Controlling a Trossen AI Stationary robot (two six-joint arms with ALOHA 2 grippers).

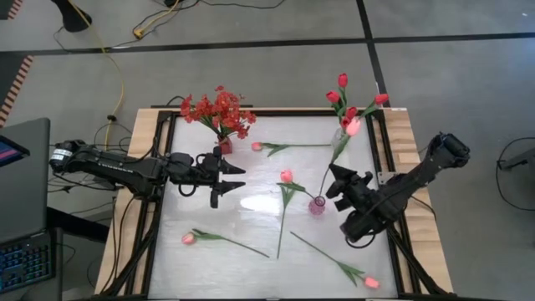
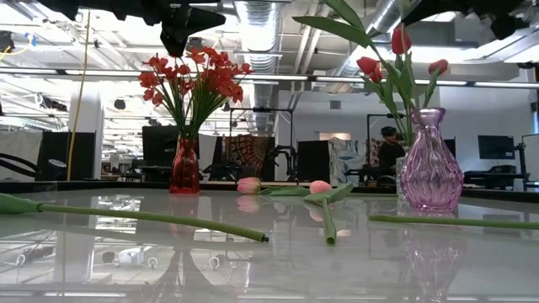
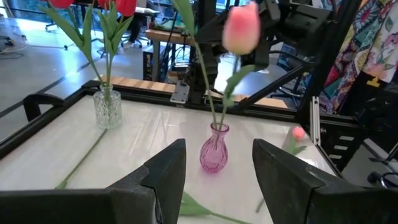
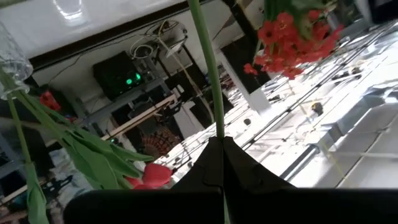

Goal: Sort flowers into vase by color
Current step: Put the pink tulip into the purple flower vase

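White glossy table (image 1: 251, 217) in a wooden frame, grey floor around it, open workshop behind. Nearest edge: two pink tulips lie flat, one at the left front (image 1: 189, 238), one at the right front corner (image 1: 370, 282). Mid-table: a third pink tulip (image 1: 287, 176) lies with its stem running toward the front. Just right of it stands the small pink vase (image 1: 318, 206); the right gripper (image 1: 337, 177) sits beside it, fingers pressed together on the stem of a pink tulip (image 1: 353, 126) whose foot is in the vase's neck and whose bloom leans toward the far side. Left gripper (image 1: 231, 181) hovers left of centre, fingers spread, holding nothing. Farther back: a fourth pink tulip (image 1: 257, 146) lies flat. Far edge: red vase (image 1: 225, 146) with the red blossom spray (image 1: 217, 110); clear glass vase (image 3: 107, 107) with red tulips (image 1: 341, 90).
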